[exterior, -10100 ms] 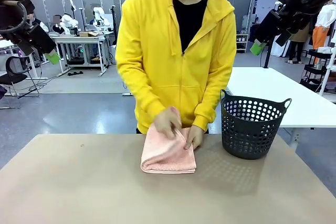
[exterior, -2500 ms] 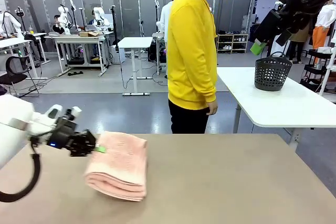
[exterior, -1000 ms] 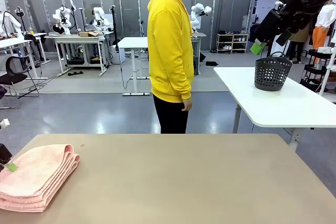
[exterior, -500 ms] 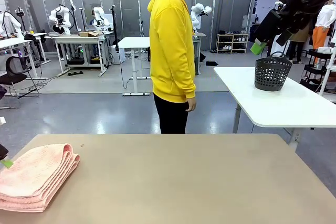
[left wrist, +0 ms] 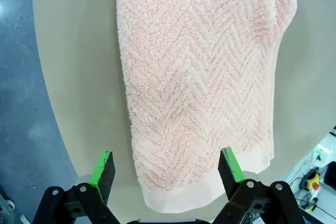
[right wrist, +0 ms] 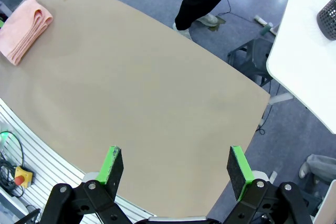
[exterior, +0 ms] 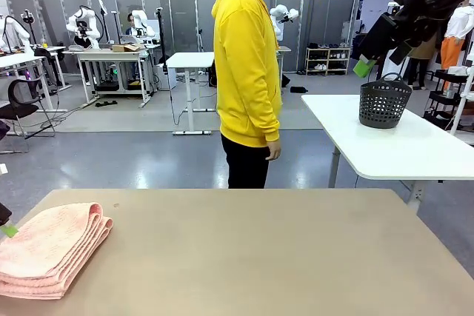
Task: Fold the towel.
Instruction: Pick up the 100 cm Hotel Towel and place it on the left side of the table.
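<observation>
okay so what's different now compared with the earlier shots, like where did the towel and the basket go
The folded pink towel moved from the table's middle to its left edge, dragged there by the left gripper, which has let go and hangs open above it. The person released the towel, stepped back from the table and turned sideways. The dark basket went to the white table behind. The right gripper stayed raised and open throughout.

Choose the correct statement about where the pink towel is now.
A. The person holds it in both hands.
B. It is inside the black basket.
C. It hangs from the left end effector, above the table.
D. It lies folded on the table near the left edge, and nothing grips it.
D: the folded pink towel rests on the table, with the left end effector open above it.
</observation>
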`<state>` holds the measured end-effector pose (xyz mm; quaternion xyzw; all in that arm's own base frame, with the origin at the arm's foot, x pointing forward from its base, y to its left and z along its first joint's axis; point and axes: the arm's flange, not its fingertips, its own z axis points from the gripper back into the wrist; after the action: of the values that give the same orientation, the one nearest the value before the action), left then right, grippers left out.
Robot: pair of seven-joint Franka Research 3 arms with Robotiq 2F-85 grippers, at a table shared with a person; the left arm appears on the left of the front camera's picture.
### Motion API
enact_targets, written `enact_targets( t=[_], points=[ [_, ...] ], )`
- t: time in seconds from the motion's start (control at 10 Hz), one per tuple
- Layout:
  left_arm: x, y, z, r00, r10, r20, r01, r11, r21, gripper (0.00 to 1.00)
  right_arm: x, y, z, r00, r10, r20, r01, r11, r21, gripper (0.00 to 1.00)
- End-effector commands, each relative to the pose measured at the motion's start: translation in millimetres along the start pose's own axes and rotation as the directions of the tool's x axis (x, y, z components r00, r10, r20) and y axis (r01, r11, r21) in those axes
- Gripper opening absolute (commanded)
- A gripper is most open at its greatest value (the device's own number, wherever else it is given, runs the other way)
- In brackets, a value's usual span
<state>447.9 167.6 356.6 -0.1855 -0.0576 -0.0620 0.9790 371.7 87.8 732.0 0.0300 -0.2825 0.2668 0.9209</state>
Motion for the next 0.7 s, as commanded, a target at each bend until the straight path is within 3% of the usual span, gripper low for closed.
enact_targets(
  t=[0.0,0.6],
  points=[
    [3.1,5.8,-2.5,1.0,-0.002,-0.006,0.002,1.0,0.0,1.0,-0.2,-0.1,1.0,1.0,0.0,-0.006,0.0,1.0,0.0,1.0],
    [3.1,5.8,-2.5,1.0,-0.002,-0.006,0.002,1.0,0.0,1.0,-0.2,-0.1,1.0,1.0,0.0,-0.006,0.0,1.0,0.0,1.0]
  ],
)
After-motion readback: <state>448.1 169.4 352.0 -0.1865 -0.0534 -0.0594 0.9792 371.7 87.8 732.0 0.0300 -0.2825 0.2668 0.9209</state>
